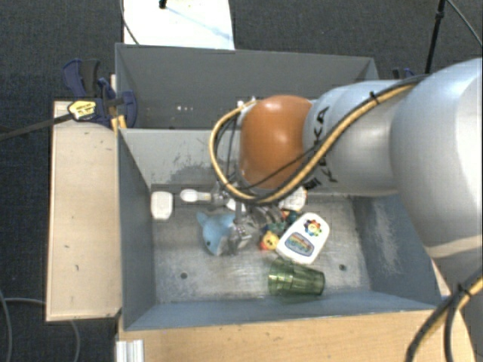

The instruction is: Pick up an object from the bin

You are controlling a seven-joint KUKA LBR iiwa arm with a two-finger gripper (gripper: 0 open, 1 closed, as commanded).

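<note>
End effector low in middle of bin, just beside blue toy, grip state impossible to tell, green cup on its side nearby, white block apart at left

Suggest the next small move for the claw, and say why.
Probably shift the claw slightly toward the view's left, to centre it over the light blue toy before any grasp. The claw sits low at that toy's right edge. A small orange piece and a white toy with a colourful face crowd its other side, so a grasp here might catch them too.
</note>
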